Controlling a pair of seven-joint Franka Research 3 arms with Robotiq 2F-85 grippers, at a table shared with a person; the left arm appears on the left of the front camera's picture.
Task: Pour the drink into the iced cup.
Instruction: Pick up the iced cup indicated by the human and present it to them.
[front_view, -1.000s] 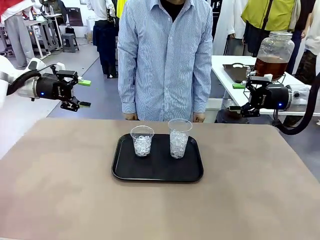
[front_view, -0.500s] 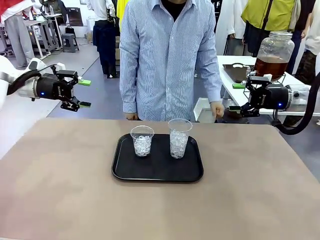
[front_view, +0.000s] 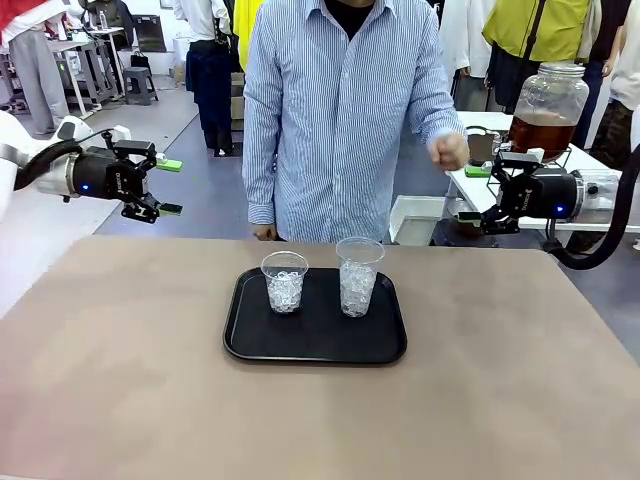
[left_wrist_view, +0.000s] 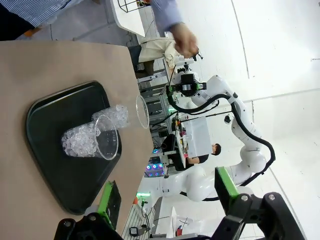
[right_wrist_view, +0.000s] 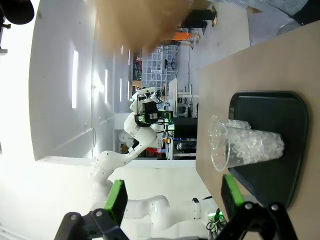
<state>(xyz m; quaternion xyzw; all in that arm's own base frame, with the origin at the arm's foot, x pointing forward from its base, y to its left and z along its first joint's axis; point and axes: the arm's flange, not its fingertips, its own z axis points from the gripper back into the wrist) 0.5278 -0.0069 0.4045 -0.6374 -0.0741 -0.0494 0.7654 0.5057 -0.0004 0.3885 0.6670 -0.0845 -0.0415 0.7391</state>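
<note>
On the tan table (front_view: 120, 380), a black tray (front_view: 315, 352) holds two iced cups (front_view: 357, 277).

The person's hand (front_view: 448, 150) has risen sideways toward the jar (front_view: 548, 105).

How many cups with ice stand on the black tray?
2. A shorter cup on the tray's left half, a taller cup right of it, both upright. None seems hidden.

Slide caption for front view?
Short iced cup and tall iced cup on black tray; left pincer and right pincer open; person's hand raised, jar beyond.
</note>
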